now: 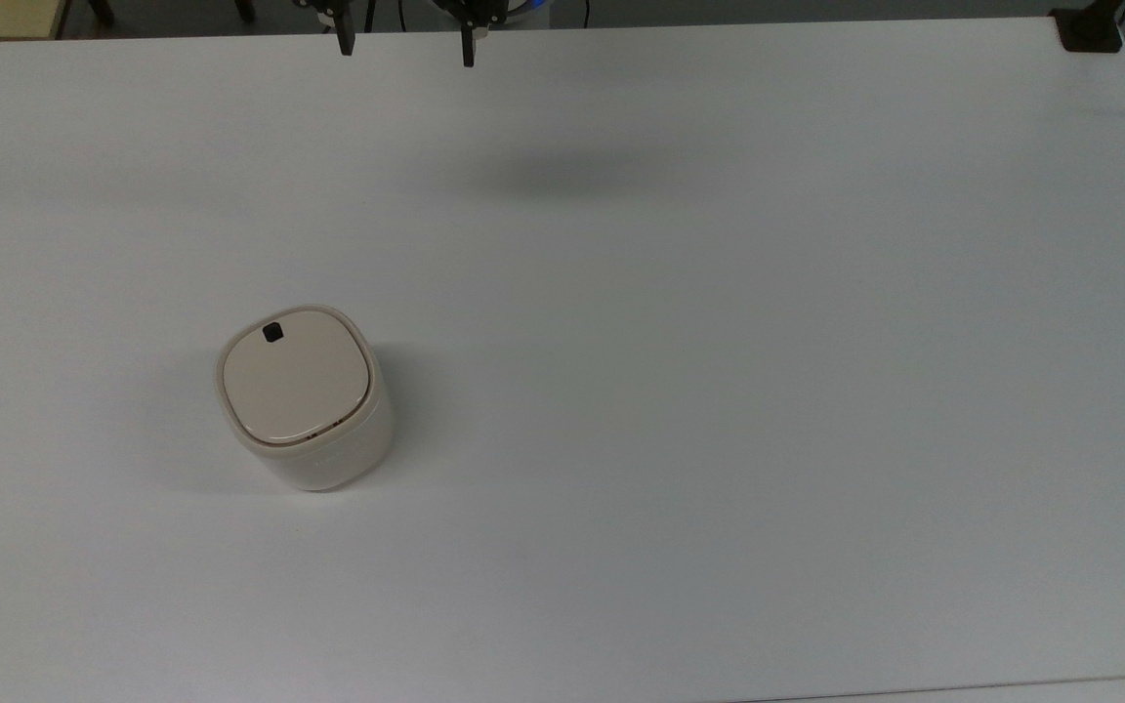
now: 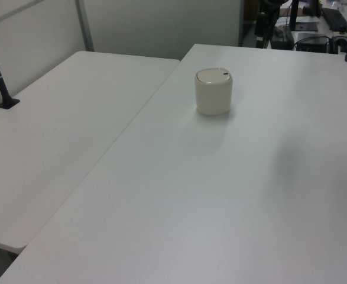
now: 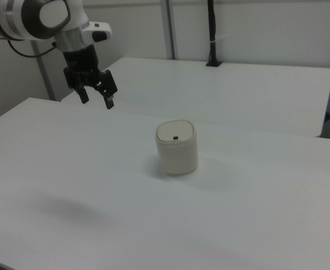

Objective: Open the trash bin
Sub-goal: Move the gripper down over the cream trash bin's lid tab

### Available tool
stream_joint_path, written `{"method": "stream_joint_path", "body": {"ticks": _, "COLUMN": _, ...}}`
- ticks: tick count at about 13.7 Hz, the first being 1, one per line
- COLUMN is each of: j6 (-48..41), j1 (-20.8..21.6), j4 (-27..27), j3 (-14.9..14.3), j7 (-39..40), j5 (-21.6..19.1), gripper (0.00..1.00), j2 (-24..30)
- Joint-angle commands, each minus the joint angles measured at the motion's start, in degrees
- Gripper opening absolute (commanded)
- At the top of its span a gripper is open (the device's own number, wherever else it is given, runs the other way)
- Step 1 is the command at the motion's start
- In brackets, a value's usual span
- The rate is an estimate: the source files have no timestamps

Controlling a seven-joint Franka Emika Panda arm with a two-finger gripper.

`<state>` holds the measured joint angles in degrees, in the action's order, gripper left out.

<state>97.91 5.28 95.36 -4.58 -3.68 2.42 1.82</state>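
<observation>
White table (image 1: 719, 391) stretches bare under the lens, and on it, toward the top view's lower left, stands the trash bin (image 1: 304, 398), upright, its beige lid (image 1: 295, 375) flat and shut. My claw (image 3: 96, 97) hangs high above the table, fingers spread wide and holding nothing, well apart from the bin. The small black button (image 1: 272, 333) sits near the lid's far edge in the top view. I judge the risk to be a miss: a fingertip landing beside the button would press plain lid, and a slanted push could tip or slide the light bin. No brand, label or writing is readable anywhere.
</observation>
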Motion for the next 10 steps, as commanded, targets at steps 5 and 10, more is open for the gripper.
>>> {"method": "stream_joint_path", "body": {"ticks": 5, "j6": 0.6, "j1": 0.1, "j4": 0.8, "j3": -0.1, "j7": 1.7, "j5": -0.3, "gripper": 1.00, "j2": 0.4}}
{"method": "stream_joint_path", "body": {"ticks": 10, "j6": 1.2, "j1": -2.3, "j4": 0.8, "j3": -0.1, "j7": 16.7, "j5": -0.2, "gripper": 1.00, "j2": -0.6}}
